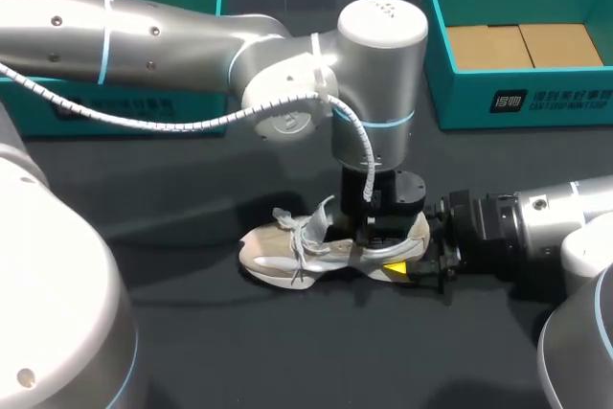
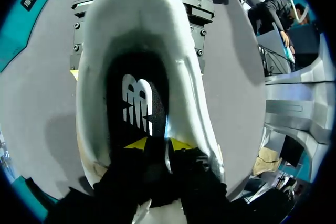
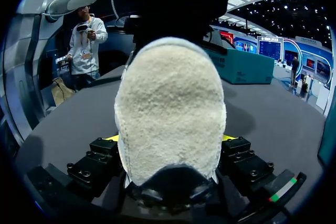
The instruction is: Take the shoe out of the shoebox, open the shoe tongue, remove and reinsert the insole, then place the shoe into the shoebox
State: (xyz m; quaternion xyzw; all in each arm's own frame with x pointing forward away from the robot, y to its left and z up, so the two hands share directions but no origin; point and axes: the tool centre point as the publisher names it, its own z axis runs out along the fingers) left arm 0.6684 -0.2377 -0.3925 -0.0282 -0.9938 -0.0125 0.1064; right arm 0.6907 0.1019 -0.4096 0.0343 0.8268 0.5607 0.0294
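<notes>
**Claws on the shoe: a weak hold could lose the insole or the heel**

Seen from the head view, my left claw (image 1: 369,241) stood down inside the shoe (image 1: 297,251). That shoe lay on the desk (image 1: 287,352), well apart from the shoebox (image 1: 517,107), with my right claw (image 1: 421,261) at its heel. A straight upward pull, I judged, could lift the whole shoe.

Seen from the left wrist, that claw sat on the insole (image 2: 137,103). Whether it pinched the insole I could not tell, and a shallow hold would likely slip off.

Seen from the right wrist, the right claw was pressed on the heel from both sides. If that clamp gave, the shoe could tip or drag.
</notes>
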